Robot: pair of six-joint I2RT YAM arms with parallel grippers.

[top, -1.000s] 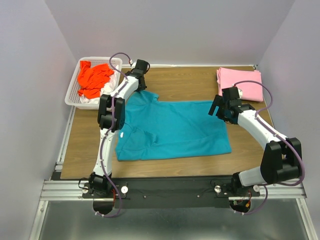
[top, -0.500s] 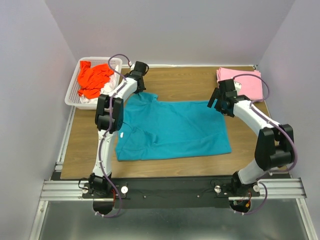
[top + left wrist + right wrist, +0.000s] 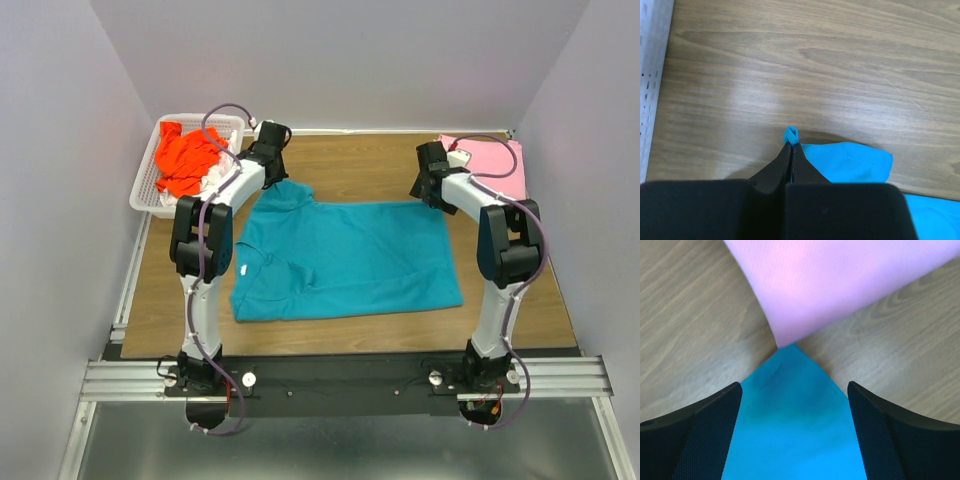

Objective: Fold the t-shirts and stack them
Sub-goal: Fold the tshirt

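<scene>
1. Left jaws shut tight, pinching a small raised fold at the edge of the teal shirt [image 3: 850, 162]; a bit of cloth pokes out past the jaw tips
2. Right jaws wide apart, gripping nothing; the teal shirt's far-right corner lies between them on the worktop [image 3: 685, 315]
3. Whether the right jaws touch the cloth: can't tell
4. That teal corner meets a corner of the pink shirt [image 3: 840, 280]; touching or just tucked under, can't tell
5. Top view: teal shirt spread flat mid-worktop; left arm [image 3: 200, 235] reaches to its far-left sleeve, right arm [image 3: 505, 245] to its far-right corner
6. Pink shirt folded, lying at the far-right corner of the worktop
7. Orange-red shirt [image 3: 185, 155] bunched in the white lattice basket [image 3: 143, 190] at the far-left edge; white shirt [image 3: 210, 182] under it, partly hidden by the left arm
</scene>
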